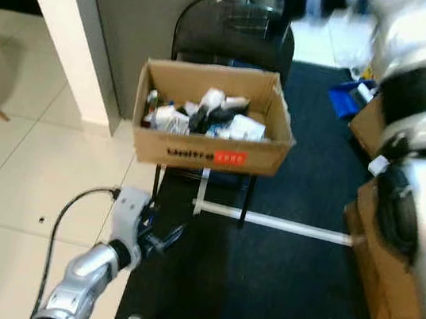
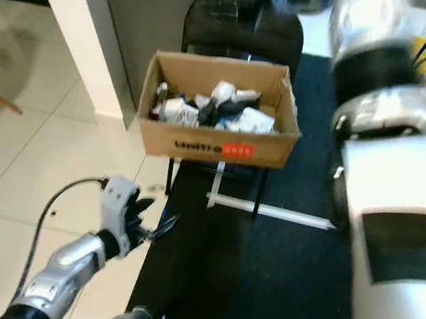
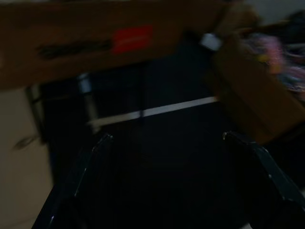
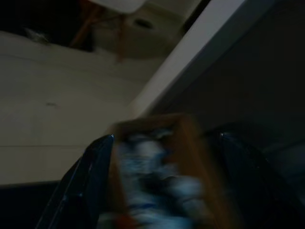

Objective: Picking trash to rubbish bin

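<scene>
Ahead of me an open cardboard box [image 1: 210, 148] sits on the seat of a black chair [image 1: 233, 34], against a grey wall beside a white pillar [image 1: 71, 34]. The box is packed with trash [image 1: 204, 114]: crumpled white wrappers, dark scraps and what looks like a small bottle at its left end. Its front wall carries dark lettering and a red label [image 1: 231, 158].

My left end effector [image 1: 155, 235] hangs low in front of the chair, over the edge where pale floor tiles [image 1: 10, 177] meet a dark carpet [image 1: 275, 281]. In the left wrist view its 2 black fingers [image 3: 78, 176] stand wide apart with nothing between them, looking toward the carpet, the chair legs and a white strip [image 3: 152, 110] lying across the carpet beneath the box.

My right arm [image 2: 388, 170] is raised high and close to my head camera, blurred, large and silver-white on the right side. In the right wrist view my right end effector [image 4: 167, 143] looks down toward the box of trash from above, its 2 fingers [image 4: 93, 167] spread wide and holding nothing; that picture is dark and smeared.

More cardboard boxes [image 1: 382, 265] stand on the carpet to my right, well apart from the chair, and something blue [image 1: 349, 96] lies on the floor farther back.
</scene>
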You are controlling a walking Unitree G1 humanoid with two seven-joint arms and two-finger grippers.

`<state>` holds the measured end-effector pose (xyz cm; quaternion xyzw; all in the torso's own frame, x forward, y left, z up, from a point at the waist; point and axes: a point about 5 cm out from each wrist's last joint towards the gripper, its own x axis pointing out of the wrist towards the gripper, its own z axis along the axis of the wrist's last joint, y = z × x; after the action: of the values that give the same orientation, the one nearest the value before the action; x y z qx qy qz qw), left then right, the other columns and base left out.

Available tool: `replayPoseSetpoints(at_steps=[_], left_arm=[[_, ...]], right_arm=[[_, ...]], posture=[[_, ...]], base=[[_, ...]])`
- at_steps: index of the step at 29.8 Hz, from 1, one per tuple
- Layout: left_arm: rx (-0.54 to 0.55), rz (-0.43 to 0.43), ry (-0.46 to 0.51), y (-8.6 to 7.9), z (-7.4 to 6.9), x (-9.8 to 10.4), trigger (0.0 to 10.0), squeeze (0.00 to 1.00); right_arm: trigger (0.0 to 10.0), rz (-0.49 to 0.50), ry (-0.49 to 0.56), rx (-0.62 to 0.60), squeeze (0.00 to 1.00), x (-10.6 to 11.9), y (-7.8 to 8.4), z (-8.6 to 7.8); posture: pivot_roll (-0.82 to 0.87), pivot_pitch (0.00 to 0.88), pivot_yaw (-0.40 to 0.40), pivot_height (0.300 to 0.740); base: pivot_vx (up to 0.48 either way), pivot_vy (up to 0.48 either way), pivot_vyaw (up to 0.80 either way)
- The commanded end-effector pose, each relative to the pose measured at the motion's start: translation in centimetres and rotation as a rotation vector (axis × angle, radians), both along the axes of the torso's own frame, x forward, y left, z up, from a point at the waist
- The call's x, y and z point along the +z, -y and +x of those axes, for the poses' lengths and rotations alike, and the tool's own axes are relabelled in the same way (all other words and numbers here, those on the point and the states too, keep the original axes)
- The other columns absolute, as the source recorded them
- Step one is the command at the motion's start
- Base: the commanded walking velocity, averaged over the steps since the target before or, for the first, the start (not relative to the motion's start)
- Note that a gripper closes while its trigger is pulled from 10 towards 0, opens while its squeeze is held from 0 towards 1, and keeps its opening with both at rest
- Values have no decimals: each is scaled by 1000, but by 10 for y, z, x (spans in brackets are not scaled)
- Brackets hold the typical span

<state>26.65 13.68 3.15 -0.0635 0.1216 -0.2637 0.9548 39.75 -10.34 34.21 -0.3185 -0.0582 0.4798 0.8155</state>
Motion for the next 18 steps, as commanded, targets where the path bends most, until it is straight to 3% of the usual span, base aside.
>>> replayPoseSetpoints(at_steps=[1, 2, 4, 5, 6, 8, 10, 11, 13, 14, 18], left_arm=[[79, 58, -87, -20, -9, -22, 10000, 0], [79, 58, -87, -20, -9, -22, 10000, 0], [174, 101, -178, -43, -20, -41, 10000, 0], [211, 115, -212, -51, -25, -47, 10000, 0], [211, 115, -212, -51, -25, -47, 10000, 0], [323, 172, -330, -75, -45, -68, 10000, 0], [383, 222, -419, -89, -63, -81, 10000, 0], [383, 222, -419, -89, -63, -81, 10000, 0], [413, 257, -485, -97, -79, -91, 10000, 0], [413, 257, -485, -97, -79, -91, 10000, 0], [442, 324, -597, -104, -106, -107, 10000, 0]], right_arm=[[10000, 82, -213, -35, 0, -59, 13, 4], [10000, 82, -213, -35, 0, -59, 13, 4], [10000, 122, -402, -72, 0, -133, 23, -5], [10000, 116, -457, -95, 0, -159, 27, -11], [10000, 116, -457, -95, 0, -159, 27, -11], [10000, 168, -699, -189, 0, -240, 32, -41], [10000, 183, -844, -307, 0, -295, 35, -73], [10000, 183, -844, -307, 0, -295, 35, -73], [10000, 175, -932, -477, 0, -339, 40, -105], [10000, 175, -932, -477, 0, -339, 40, -105], [10000, 233, -1065, -1010, 0, -399, 74, -168]], posture=[[-14, 81, 53, 740], [-14, 81, 53, 740], [-13, 83, 56, 740], [-13, 83, 56, 740], [-13, 83, 56, 740], [-14, 75, 61, 740], [-14, 72, 61, 740], [-14, 72, 61, 740], [-7, 68, 61, 740], [-7, 68, 61, 740], [5, 53, 66, 740]], base=[[0, 0, 0], [0, 0, 0], [0, 0, 0], [0, 0, 0], [0, 0, 0], [0, 0, 0], [0, 0, 0], [0, 0, 0], [0, 0, 0], [0, 0, 0], [0, 0, 0]])
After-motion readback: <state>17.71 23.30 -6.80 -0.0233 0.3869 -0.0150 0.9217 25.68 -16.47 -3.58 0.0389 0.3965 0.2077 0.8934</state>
